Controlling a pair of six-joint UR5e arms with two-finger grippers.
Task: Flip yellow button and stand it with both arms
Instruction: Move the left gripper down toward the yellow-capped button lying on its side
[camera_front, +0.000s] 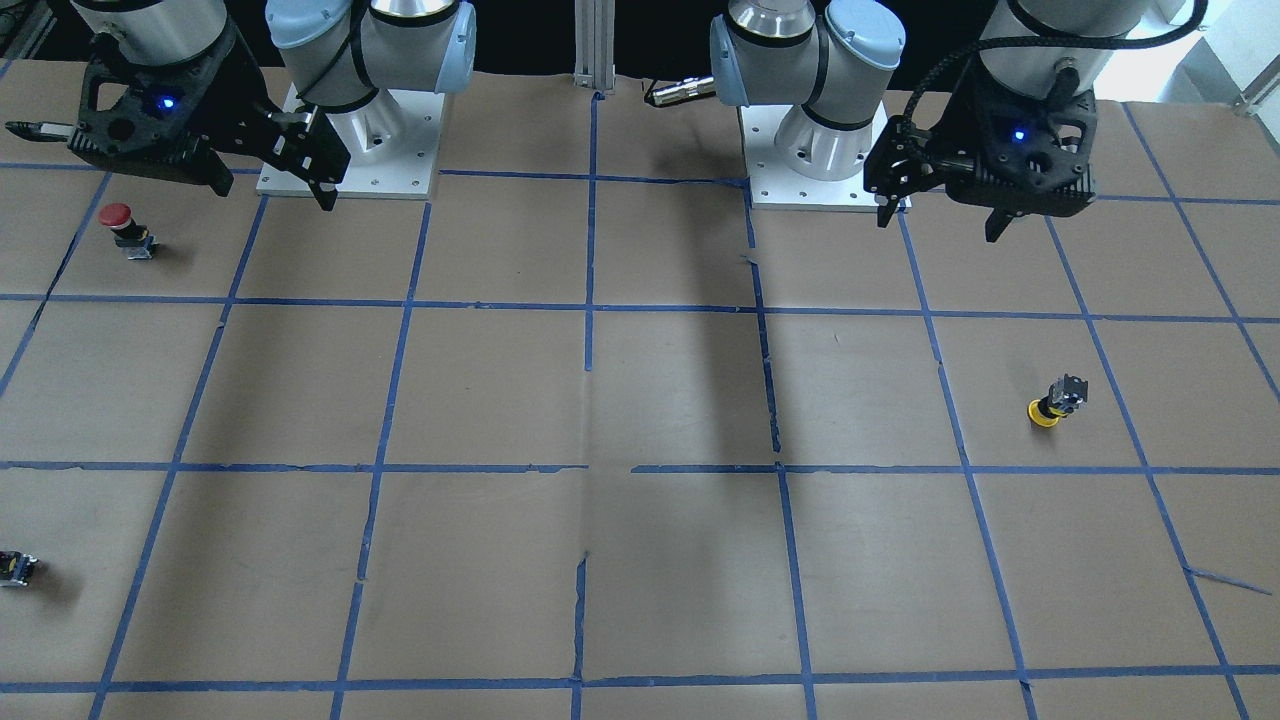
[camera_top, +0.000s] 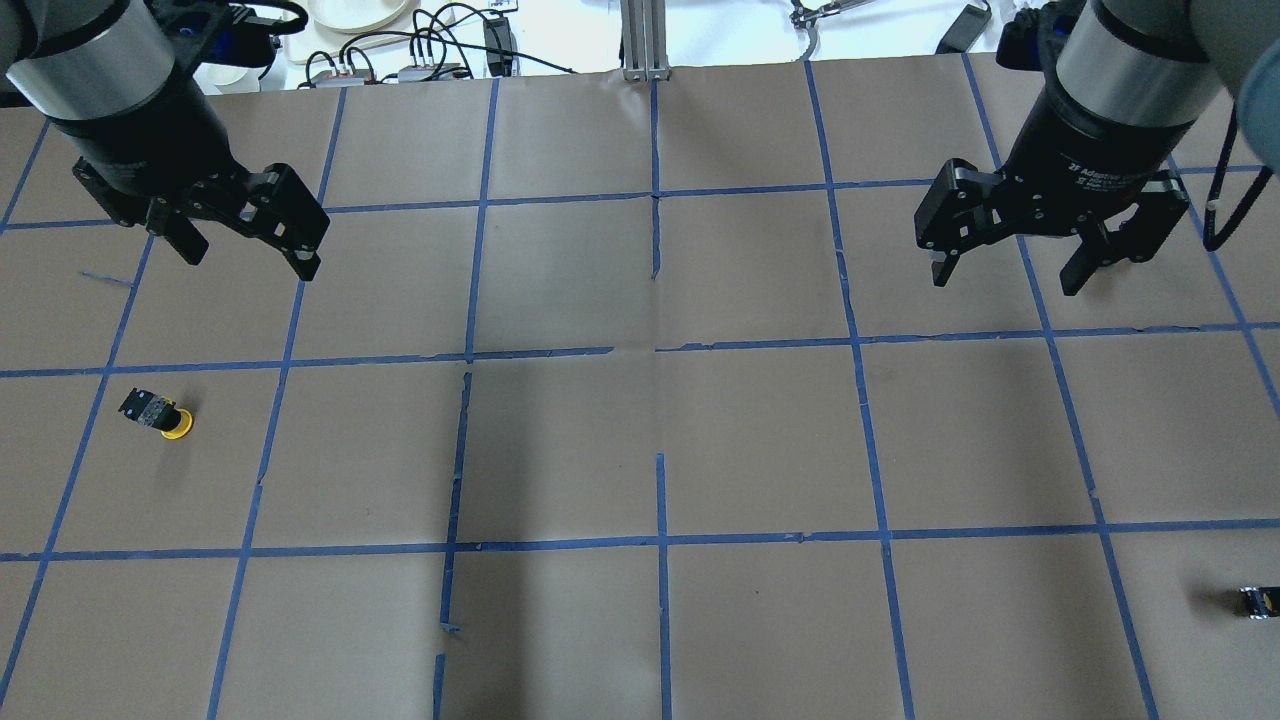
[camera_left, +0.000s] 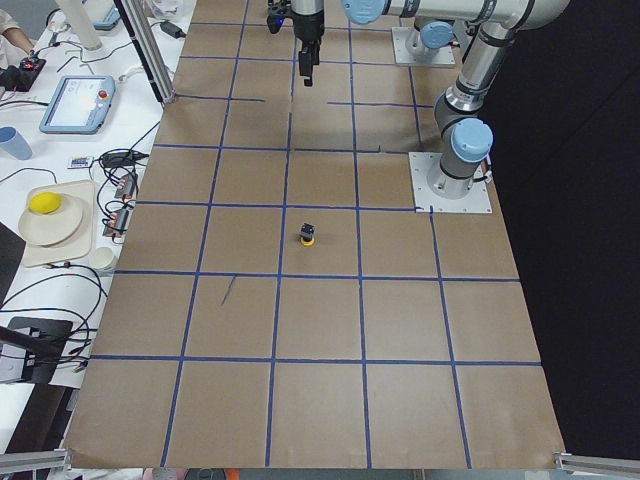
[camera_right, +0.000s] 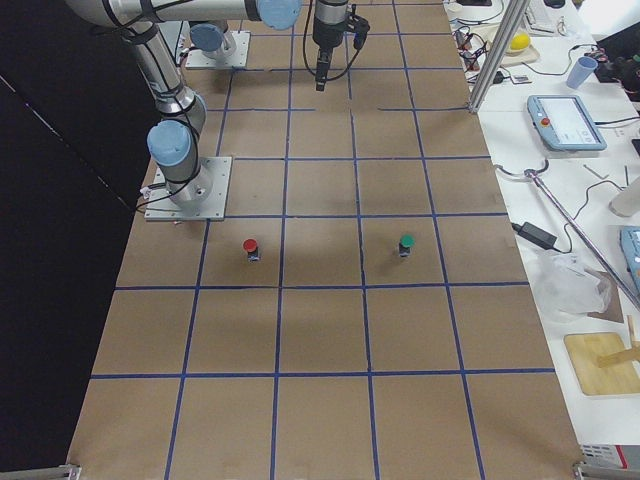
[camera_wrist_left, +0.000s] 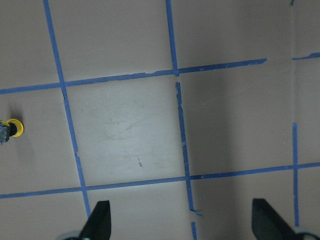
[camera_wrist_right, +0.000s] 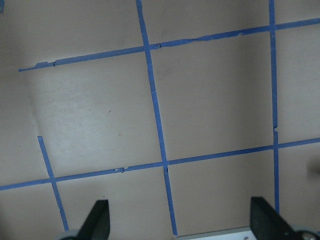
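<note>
The yellow button (camera_front: 1055, 402) lies tipped over on the brown paper, yellow cap toward the operators' side and dark body angled up behind it. It also shows in the overhead view (camera_top: 158, 413), the exterior left view (camera_left: 308, 235) and at the left edge of the left wrist view (camera_wrist_left: 10, 130). My left gripper (camera_top: 248, 252) hangs open and empty above the table, beyond the button and apart from it; it also shows in the front-facing view (camera_front: 940, 220). My right gripper (camera_top: 1008, 278) hangs open and empty on the far side of the table from the button.
A red-capped button (camera_front: 125, 228) stands near the right arm's base. A green-capped button (camera_right: 406, 244) stands further out on that side. Its small dark body shows at the overhead view's right edge. Blue tape lines grid the paper.
</note>
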